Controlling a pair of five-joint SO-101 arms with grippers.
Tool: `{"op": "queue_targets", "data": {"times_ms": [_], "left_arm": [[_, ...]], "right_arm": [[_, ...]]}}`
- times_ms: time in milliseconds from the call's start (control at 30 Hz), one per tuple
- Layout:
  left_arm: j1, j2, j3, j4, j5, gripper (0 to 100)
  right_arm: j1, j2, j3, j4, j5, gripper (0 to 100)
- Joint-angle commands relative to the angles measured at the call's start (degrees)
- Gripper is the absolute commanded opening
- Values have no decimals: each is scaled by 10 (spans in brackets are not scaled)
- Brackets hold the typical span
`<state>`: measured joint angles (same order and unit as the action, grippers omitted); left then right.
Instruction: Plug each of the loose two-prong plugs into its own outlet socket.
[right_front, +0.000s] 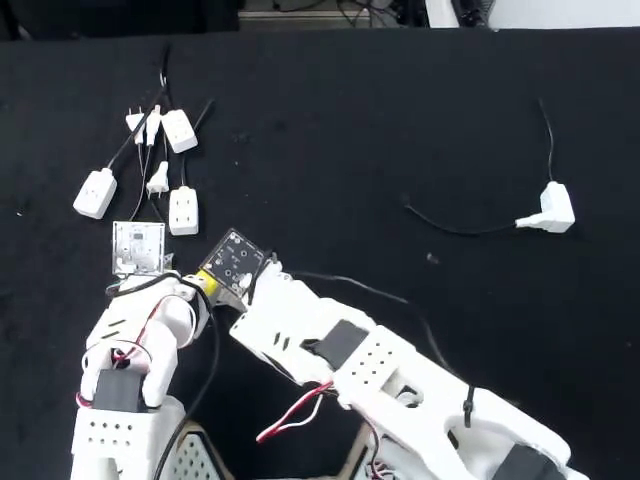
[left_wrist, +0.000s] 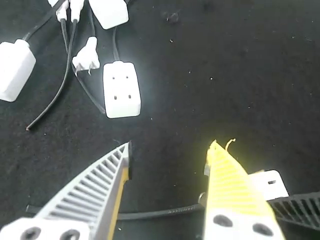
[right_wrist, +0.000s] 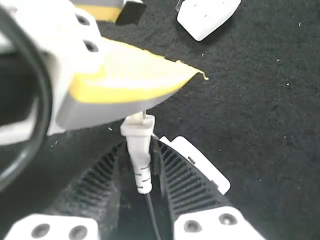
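Observation:
My right gripper (right_wrist: 140, 145) is shut on a white two-prong plug (right_wrist: 138, 150), prongs pointing away from the wrist. The plug's black cable (left_wrist: 160, 214) trails back between the fingers. Right in front of the prongs sits the yellow finger (right_wrist: 125, 75) of my left gripper (left_wrist: 170, 147), which is open with nothing in it. A white four-hole socket (left_wrist: 121, 89) lies on the cloth ahead of the left gripper, with a loose plug (left_wrist: 85, 57) beside it. In the high view both arms (right_front: 140, 340) (right_front: 330, 345) meet at the front left, near that socket (right_front: 183, 210).
More white sockets (right_front: 95, 193) (right_front: 179, 130) and loose plugs (right_front: 158, 178) (right_front: 143, 123) cluster with black cables at the far left. Another white socket (right_front: 555, 208) with a plug already in it and two cables lies alone at the right on the black cloth (right_front: 350, 130).

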<state>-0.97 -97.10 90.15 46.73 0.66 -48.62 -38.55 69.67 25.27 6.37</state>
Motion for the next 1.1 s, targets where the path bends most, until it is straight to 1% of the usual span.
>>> {"op": "queue_targets", "data": {"times_ms": [0, 133, 367, 533, 700, 1067], "left_arm": [[7, -4, -7, -10, -7, 248], [7, -4, -7, -10, -7, 248], [7, -4, -7, -10, -7, 248], [7, -4, -6, -10, -7, 248], [7, -4, -6, -10, -7, 248], [7, -5, 1, -11, -7, 248]], "right_arm": [[4, -23, -4, -16, -4, 11], [30, -62, 3, -11, -7, 11], [33, -162, 45, -4, -6, 11], [33, -204, 63, -4, -6, 11], [34, -229, 68, -4, -5, 11], [34, -233, 68, -4, -10, 11]]}}
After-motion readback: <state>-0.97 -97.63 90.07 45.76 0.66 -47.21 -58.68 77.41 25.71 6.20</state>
